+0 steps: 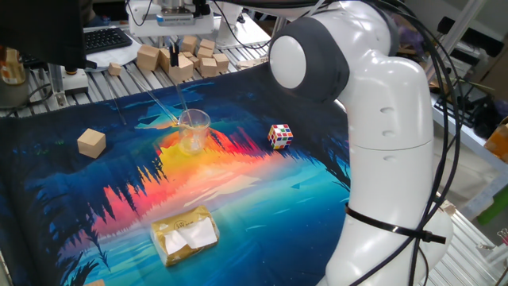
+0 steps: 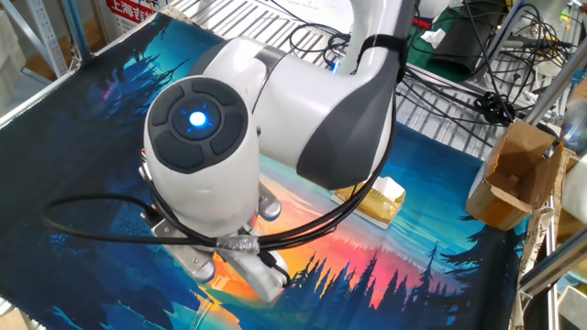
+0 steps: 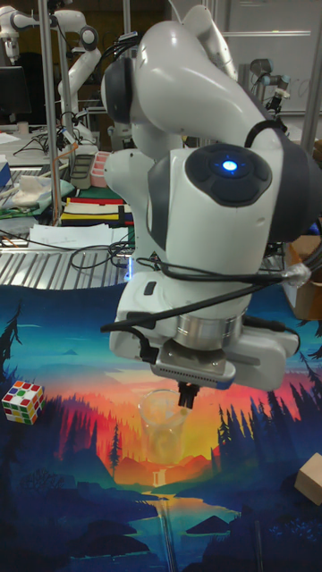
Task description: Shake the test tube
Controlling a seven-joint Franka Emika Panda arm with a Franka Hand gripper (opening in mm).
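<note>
One fixed view shows the counter [image 1: 71, 199] under a bright forest-sunset mat, with the robot arm [image 1: 381, 143] filling the right side. A clear beaker [image 1: 193, 129] stands upright near the middle of the mat. The test tube [image 1: 163, 101] lies on the mat behind the beaker, slanting up and to the left; a second thin clear rod [image 1: 182, 99] stands steeper beside it. A wooden cube [image 1: 91, 143] sits well to the left, a colour cube [image 1: 279, 136] to the right, and a yellow packet [image 1: 185, 234] lies nearer the front. Loose wooden blocks [image 1: 178, 57] are piled beyond the mat.

From the other fixed view, the arm's wrist covers the middle of the mat; beaker and tube are hidden, and the yellow packet peeks out behind it.

Tall fixed view: the fingers [image 3: 185, 395] hang well above the beaker's rim and look close together, though I cannot tell for sure. The tube itself is too faint to make out here.
</note>
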